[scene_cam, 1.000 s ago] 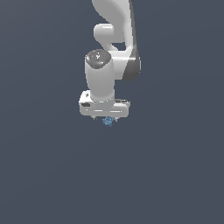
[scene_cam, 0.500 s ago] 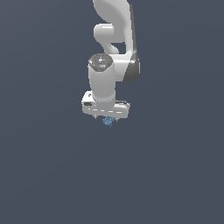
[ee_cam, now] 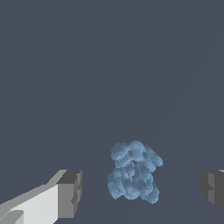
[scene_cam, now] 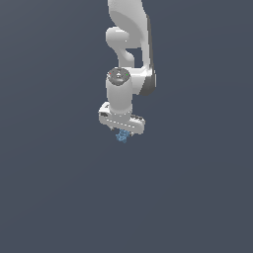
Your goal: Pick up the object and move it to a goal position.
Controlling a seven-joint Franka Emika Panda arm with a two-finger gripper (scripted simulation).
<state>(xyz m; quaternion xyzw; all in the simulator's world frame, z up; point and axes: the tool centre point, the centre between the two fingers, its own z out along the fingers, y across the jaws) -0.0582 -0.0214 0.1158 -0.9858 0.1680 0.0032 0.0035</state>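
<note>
Fingers (ee_cam: 70,192) of the gripper (ee_cam: 142,192) are spread wide around the object (ee_cam: 133,170) — it could be nudged aside if closed off-centre.

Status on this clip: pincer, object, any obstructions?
Pincer open, fingers either side of the object, not touching. Light-blue bumpy lump sits between them, ungrasped. Nothing else in view around it.

Light-blue bumpy lump (ee_cam: 134,170) between the end effector's (ee_cam: 142,190) 2 spread fingers (ee_cam: 70,194) — clear of both.
</note>
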